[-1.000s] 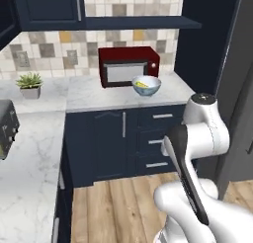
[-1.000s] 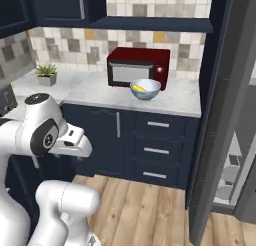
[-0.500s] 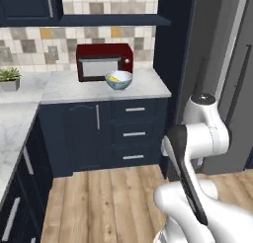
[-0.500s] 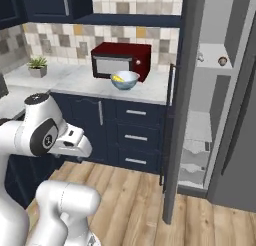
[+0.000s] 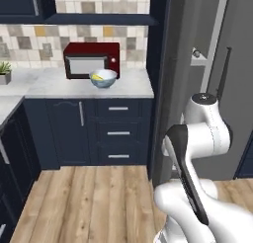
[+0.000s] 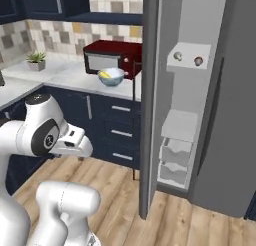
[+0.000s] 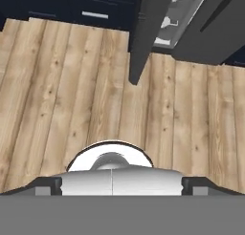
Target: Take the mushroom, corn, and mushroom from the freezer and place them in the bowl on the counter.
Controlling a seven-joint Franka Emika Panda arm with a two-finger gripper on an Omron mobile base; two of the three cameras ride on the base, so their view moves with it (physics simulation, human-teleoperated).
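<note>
1. Gripper (image 7: 122, 184) fingers spread wide, holding nothing, pointed down at pale wood-plank floor (image 7: 72, 100).
2. Freezer (image 6: 187, 115) stands open: dark-grey shell, pale shelved interior; two small round mushrooms (image 6: 188, 58) sit on its upper shelf.
3. Glossy round bowl (image 5: 103, 78) with something yellow inside rests on the marbled counter (image 5: 59, 86), just before the dark red microwave (image 5: 91, 60).
4. No readable writing.

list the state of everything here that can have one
freezer: door open, two mushrooms on its upper shelf
bowl: upright on the counter, something yellow inside
microwave: door closed
counter drawers: closed
gripper: open, empty, facing the wood floor
</note>
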